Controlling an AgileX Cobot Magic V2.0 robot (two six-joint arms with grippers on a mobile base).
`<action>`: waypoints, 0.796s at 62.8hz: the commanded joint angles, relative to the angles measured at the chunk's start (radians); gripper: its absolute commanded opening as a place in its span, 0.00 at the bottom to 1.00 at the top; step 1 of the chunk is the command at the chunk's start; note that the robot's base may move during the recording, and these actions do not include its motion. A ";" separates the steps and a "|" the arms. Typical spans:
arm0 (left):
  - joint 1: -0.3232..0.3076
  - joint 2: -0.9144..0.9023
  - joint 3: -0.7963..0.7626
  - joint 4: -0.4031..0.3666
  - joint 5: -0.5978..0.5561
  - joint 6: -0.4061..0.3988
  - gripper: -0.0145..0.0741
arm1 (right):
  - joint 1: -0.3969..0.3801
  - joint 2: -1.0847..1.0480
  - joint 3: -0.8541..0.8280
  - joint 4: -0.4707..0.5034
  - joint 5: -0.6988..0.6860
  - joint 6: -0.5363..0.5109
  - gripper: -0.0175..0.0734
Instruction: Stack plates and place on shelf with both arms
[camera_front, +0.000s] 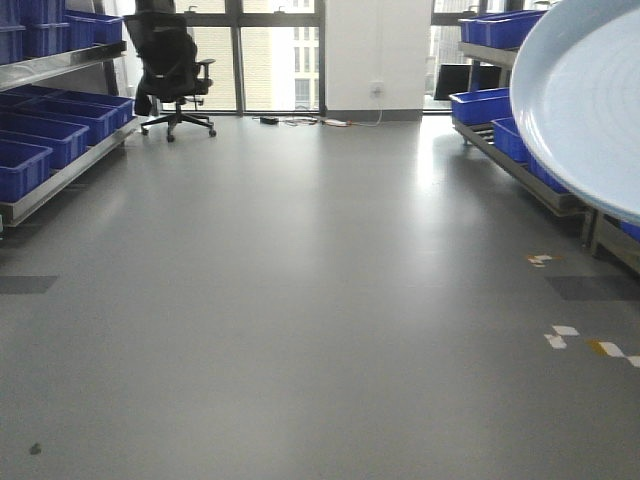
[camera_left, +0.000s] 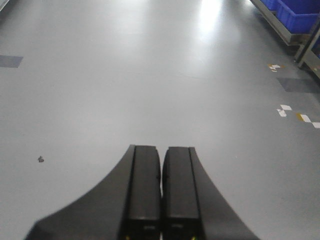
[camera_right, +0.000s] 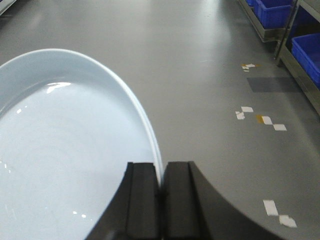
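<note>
One pale bluish-white plate (camera_right: 65, 150) fills the left of the right wrist view, held up on edge above the floor. My right gripper (camera_right: 161, 172) is shut on its rim, the thin edge pinched between both black fingers. The same plate (camera_front: 590, 100) shows tilted at the upper right of the front view. My left gripper (camera_left: 161, 155) is shut with nothing between its fingers and hangs over bare grey floor. Only this one plate shows. The shelf meant by the task cannot be told apart from the racks in view.
Metal racks with blue bins (camera_front: 40, 140) line the left wall, and more blue bins (camera_front: 490, 105) sit on racks at the right. A black office chair (camera_front: 172, 70) stands by the far windows. Tape marks (camera_front: 585, 345) dot the grey floor at right.
</note>
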 joint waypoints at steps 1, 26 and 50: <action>-0.001 0.000 -0.028 -0.004 -0.080 -0.009 0.27 | -0.004 -0.003 -0.033 -0.004 -0.107 -0.005 0.25; -0.001 0.000 -0.028 -0.004 -0.080 -0.009 0.27 | -0.004 -0.003 -0.033 -0.004 -0.107 -0.005 0.25; -0.001 0.000 -0.028 -0.004 -0.080 -0.009 0.27 | -0.004 -0.003 -0.033 -0.004 -0.107 -0.005 0.25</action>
